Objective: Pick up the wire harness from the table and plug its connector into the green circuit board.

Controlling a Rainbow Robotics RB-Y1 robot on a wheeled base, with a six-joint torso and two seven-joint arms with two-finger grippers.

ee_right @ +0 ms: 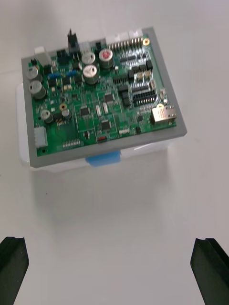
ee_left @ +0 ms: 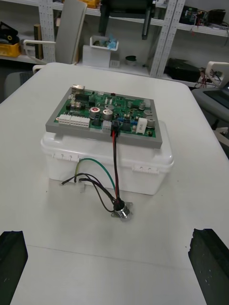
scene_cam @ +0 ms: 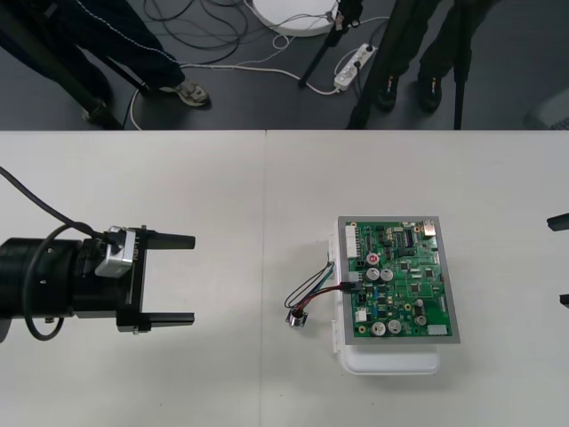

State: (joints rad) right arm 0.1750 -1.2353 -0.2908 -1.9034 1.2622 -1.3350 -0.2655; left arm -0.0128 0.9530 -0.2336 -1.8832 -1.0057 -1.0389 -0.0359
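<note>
Both pincers are standing open, holding nothing: our left pincer (scene_cam: 189, 278) is hovering over the bench (scene_cam: 222, 196) well left of the green circuit board (scene_cam: 400, 280), our right pincer (ee_right: 112, 271) at its other side. The plug (ee_left: 114, 126) is sitting in the board's edge, while the socket (ee_left: 124, 213) is lying on the bench beside the white base (ee_left: 107, 152). We are fearing that a pincer brushing the loose wires (ee_left: 114, 164) could pull the plug out.

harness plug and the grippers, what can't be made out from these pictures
Front view: plug on the board is too small to tell how fully it is seated.
Front view: right gripper is mostly cut off by the picture's right edge.
Right wrist view: board components hide the plug's base.
</note>
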